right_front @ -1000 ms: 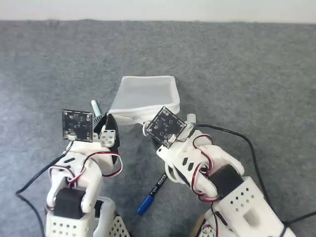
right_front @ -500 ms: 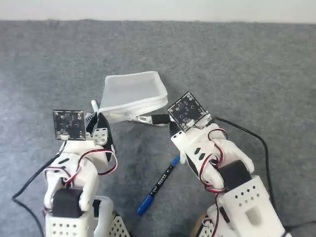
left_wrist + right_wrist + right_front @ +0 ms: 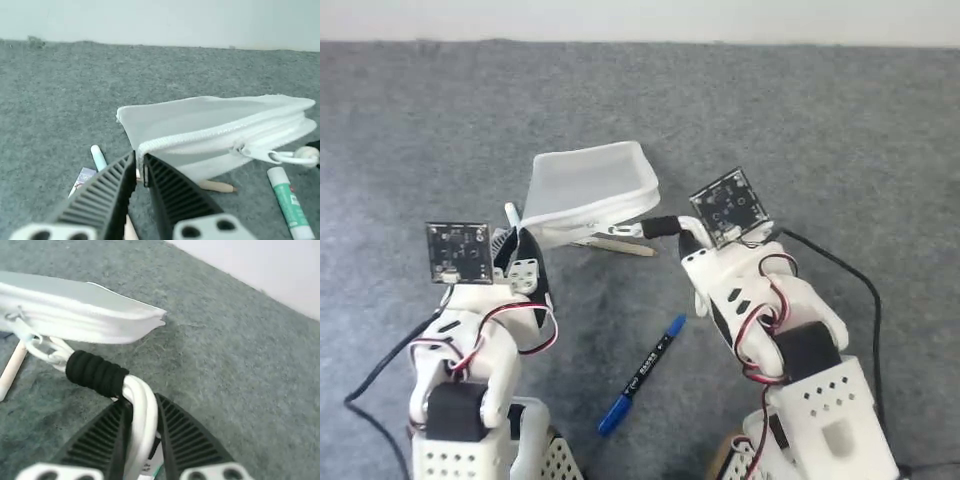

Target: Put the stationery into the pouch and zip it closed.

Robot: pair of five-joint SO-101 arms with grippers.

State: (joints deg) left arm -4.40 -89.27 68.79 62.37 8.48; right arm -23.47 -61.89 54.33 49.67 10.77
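right gripper (image 3: 141, 406) pinching the pull cord (image 3: 95, 371) of the pouch (image 3: 585, 180), left gripper (image 3: 139, 159) clamped on its corner
the white pouch lies stretched between them in the upper middle of the high view, a pencil (image 3: 625, 247) just below its edge, a blue pen (image 3: 642, 375) loose at lower centre. to zip cleanly, the cord wants drawing straight along the teeth while the left anchors its corner; pen and pencil look left outside, so closing now seems premature.
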